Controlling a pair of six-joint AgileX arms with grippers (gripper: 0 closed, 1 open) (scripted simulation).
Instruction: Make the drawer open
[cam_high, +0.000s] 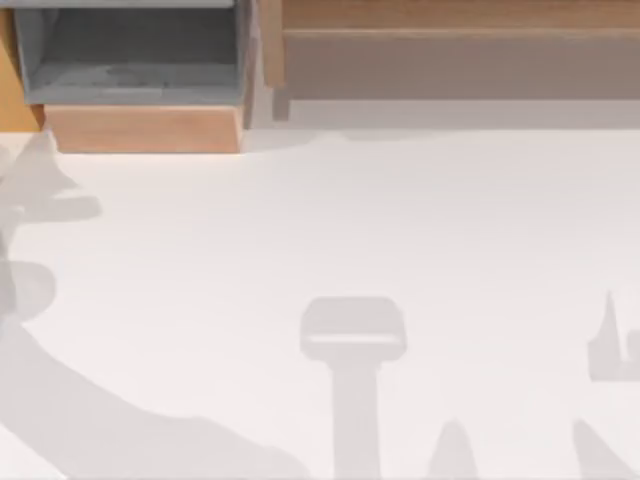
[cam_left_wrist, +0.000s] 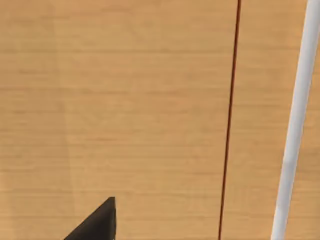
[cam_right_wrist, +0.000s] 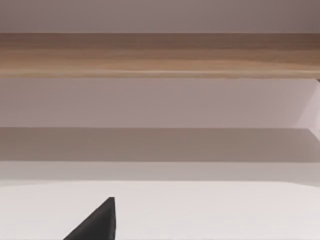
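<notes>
The drawer (cam_high: 12, 90) shows as a narrow orange-brown wooden sliver at the far left edge of the top view, beside a gray-lined compartment. In the left wrist view an orange-brown wooden face (cam_left_wrist: 125, 100) stands very close, crossed by a thin dark seam (cam_left_wrist: 230, 120) and a white bar (cam_left_wrist: 297, 120). A black tip of my left gripper (cam_left_wrist: 97, 222) pokes in just short of that wood. A black tip of my right gripper (cam_right_wrist: 97, 222) hangs over the white table, facing the shelf from some way off.
A wide gray-lined compartment (cam_high: 130, 55) with a paler tan front (cam_high: 140, 128) juts out at the back left. A long brown wooden shelf (cam_high: 450, 15) (cam_right_wrist: 160, 55) runs along the back right. The white tabletop (cam_high: 350, 230) carries the arms' shadows.
</notes>
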